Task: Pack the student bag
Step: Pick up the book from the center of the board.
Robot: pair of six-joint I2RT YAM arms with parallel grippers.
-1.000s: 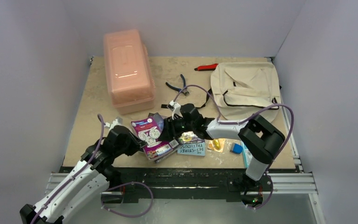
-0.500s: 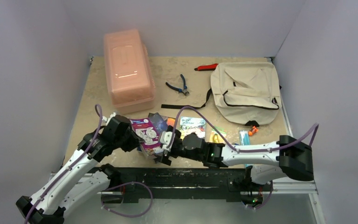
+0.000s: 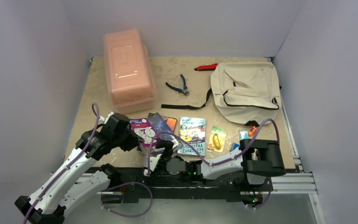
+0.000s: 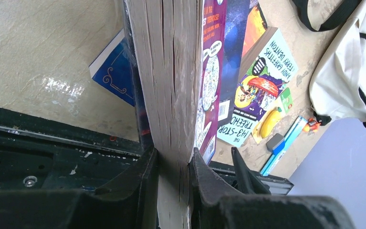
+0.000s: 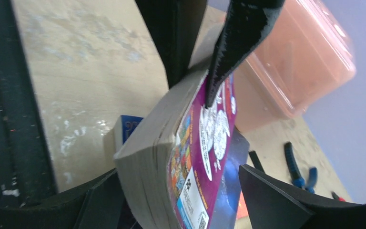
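Lying flat at the far right of the surface (image 3: 98, 93), the bag (image 3: 247, 91) is judged a soft, light fabric item that will sag and fold when lifted. Its flat panels offer nothing firm to pinch, so the seamed rim by the black zipper line, or the strap (image 3: 186, 105) trailing toward centre, looks the soundest hold. Whether the zipper is undone cannot be told.

Both arms work at the near edge, left of centre, well apart from the bag. The left end effector (image 4: 174, 160) is clamped on the page edge of a thick purple book (image 3: 145, 133), held up on its edge. The right end effector (image 5: 178, 171) is spread wide with that same book between its fingers, neither one clearly pressing it.

A second book (image 3: 192, 135) lies between the arms and the bag. A pink box (image 3: 127, 70) stands far left, with pliers (image 3: 179, 85) beyond centre.
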